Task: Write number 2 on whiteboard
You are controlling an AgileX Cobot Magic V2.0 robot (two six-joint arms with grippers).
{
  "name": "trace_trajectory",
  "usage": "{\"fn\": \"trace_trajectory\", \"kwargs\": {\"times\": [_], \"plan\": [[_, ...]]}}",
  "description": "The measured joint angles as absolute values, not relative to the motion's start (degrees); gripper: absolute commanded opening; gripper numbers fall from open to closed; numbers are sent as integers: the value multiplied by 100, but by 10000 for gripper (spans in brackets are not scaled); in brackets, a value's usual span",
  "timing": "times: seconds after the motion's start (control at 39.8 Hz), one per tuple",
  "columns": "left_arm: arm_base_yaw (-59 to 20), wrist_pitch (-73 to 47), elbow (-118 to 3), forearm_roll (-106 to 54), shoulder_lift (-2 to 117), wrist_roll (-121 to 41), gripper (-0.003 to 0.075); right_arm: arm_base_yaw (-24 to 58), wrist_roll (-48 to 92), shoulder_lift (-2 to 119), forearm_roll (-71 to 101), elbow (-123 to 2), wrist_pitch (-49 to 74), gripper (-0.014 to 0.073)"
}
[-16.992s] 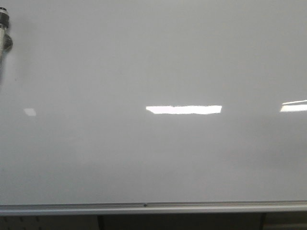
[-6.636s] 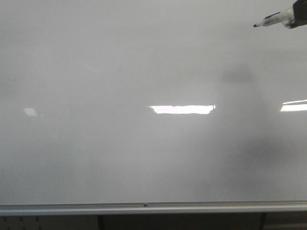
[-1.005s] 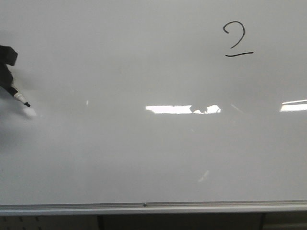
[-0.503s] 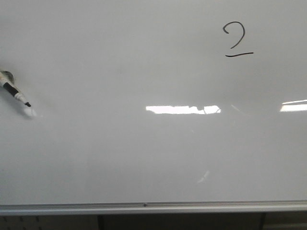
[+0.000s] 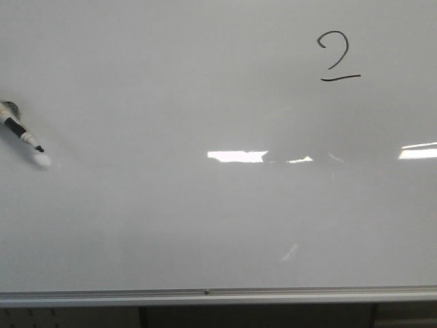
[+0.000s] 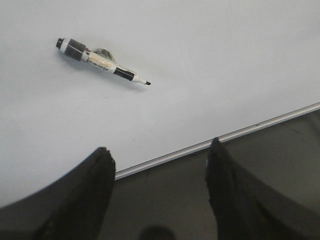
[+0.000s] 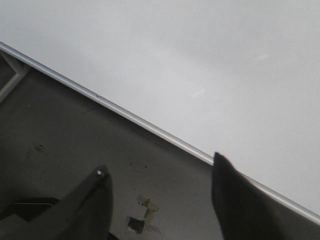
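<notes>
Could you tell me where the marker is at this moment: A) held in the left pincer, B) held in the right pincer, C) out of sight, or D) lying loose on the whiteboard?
D: the marker lies alone on the whiteboard, apart from the open, empty left pincer.

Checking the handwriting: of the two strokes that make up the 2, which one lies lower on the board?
The short base stroke of the number 2: a nearly flat, slightly slanted line, set apart beneath the curved hook on the whiteboard.

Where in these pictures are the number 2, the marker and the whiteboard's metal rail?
number 2 [image 5: 334,58]: front view, its curved hook.
marker [image 6: 102,62]: left wrist view, mid-barrel.
whiteboard [image 5: 205,294]: front view, silver edge rail.
</notes>
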State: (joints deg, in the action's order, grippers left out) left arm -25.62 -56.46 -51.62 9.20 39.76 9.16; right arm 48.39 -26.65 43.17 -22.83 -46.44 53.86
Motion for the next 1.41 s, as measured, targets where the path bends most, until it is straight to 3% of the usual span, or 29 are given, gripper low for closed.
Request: {"fn": "trace_trajectory", "kwargs": {"times": [0.2, 0.3, 0.9, 1.06, 1.23, 1.41], "plan": [[-2562, -5655, -5162, 920, 3976, 916, 69, 4839, -2665, 4317, -2283, -4644, 5308, -68], [-2562, -5629, -5162, 920, 3976, 916, -18, 4839, -2665, 4317, -2283, -4644, 5308, -71], [-2562, -5586, -5139, 930, 3900, 915, -19, 4839, -2676, 4317, -2283, -4644, 5308, -71], [-1915, -5447, -4779, 492, 3436, 605, -19, 4839, -2676, 4317, -2283, -4644, 5308, -71], [-997, -4088, -3720, -266, 2626, -919, -19, 4839, -2676, 4317, -2283, -4644, 5308, -71], [-450, -2587, -2293, -415, 1705, -1212, -20, 4839, -2676, 4317, -2283, -4644, 5308, -71]]}}
